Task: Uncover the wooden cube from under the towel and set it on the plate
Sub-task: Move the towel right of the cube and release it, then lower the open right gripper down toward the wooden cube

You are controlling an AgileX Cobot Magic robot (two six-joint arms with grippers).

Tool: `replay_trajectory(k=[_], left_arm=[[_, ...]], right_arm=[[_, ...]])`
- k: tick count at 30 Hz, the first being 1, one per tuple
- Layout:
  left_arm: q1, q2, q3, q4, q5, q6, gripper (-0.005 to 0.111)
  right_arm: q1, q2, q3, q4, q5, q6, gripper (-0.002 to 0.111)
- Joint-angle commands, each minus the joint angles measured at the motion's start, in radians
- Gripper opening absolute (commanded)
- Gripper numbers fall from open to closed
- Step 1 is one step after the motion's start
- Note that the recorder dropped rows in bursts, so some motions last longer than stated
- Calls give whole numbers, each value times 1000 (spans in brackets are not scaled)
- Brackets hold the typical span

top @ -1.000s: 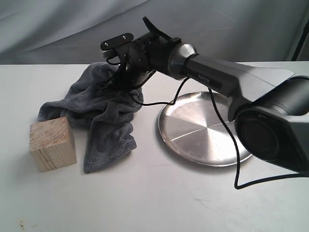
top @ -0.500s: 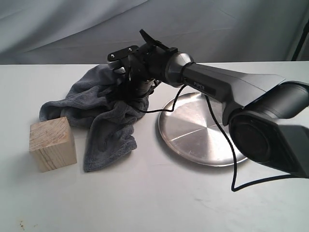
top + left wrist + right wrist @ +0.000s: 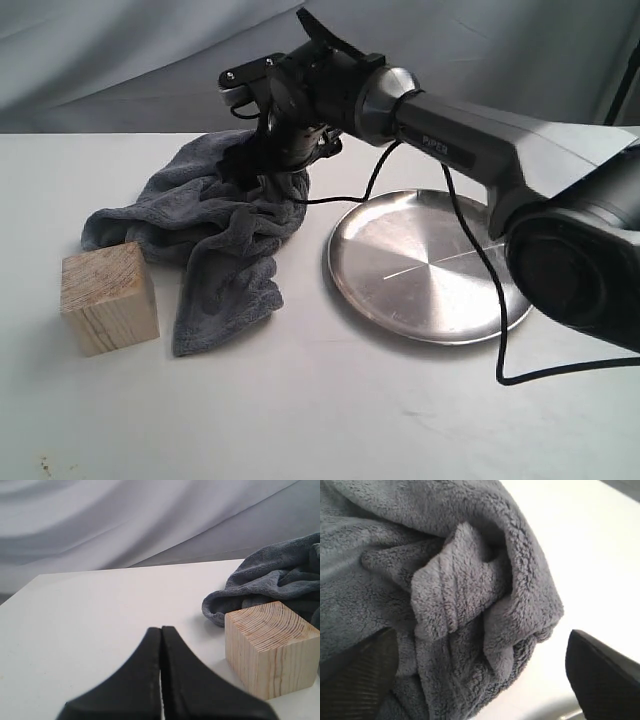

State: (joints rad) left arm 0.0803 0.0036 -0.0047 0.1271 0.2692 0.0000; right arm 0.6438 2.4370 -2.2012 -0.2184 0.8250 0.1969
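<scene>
The wooden cube (image 3: pixel 108 297) stands uncovered on the white table, just left of the dark grey towel (image 3: pixel 215 230), which lies crumpled in a heap. The silver plate (image 3: pixel 430 265) sits to the towel's right with nothing on it. My right gripper (image 3: pixel 270 165) hovers over the towel's far edge. In the right wrist view its jaws stand wide apart (image 3: pixel 480 635) with the towel (image 3: pixel 460 580) below them, not pinched. My left gripper (image 3: pixel 161 630) is shut on nothing, low over the table, with the cube (image 3: pixel 270 650) and towel (image 3: pixel 275 580) off to one side ahead of it.
The right arm's black cable (image 3: pixel 480 280) hangs across the plate and loops onto the table (image 3: pixel 330 420). A grey cloth backdrop (image 3: pixel 120 60) hangs behind the table's far edge.
My right gripper has opened and let go of the towel, then lifted a little. The towel has settled on the table. The cube and plate have not moved.
</scene>
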Motion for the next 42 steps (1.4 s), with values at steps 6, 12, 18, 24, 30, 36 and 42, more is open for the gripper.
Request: replay_trajectory(k=[6,12,18,24,30,36,42], left_arm=[[-3,-4,5,-11,-2,0,0],[-3,-4,5,-11,-2,0,0],[-3,-4,5,-11,-2,0,0],[-3,-4,5,-11,-2,0,0],[-3,-4,5,-11,-2,0,0],[-3,-4,5,-11,-2,0,0],[-3,-4,5,-11,-2,0,0]], right_arm=[[-3,-96,-5,58,121,-375,83],[25,-123,-5,284,213,-648,83],[89,-127,-5,360,247,-701,84],[172,-128,-5,365,299,-721,102],[228,-128,-5,402,302,-535,105],[245,-126,-5,272,267,-94,105],[243,-126,-5,361,-19,58,105]])
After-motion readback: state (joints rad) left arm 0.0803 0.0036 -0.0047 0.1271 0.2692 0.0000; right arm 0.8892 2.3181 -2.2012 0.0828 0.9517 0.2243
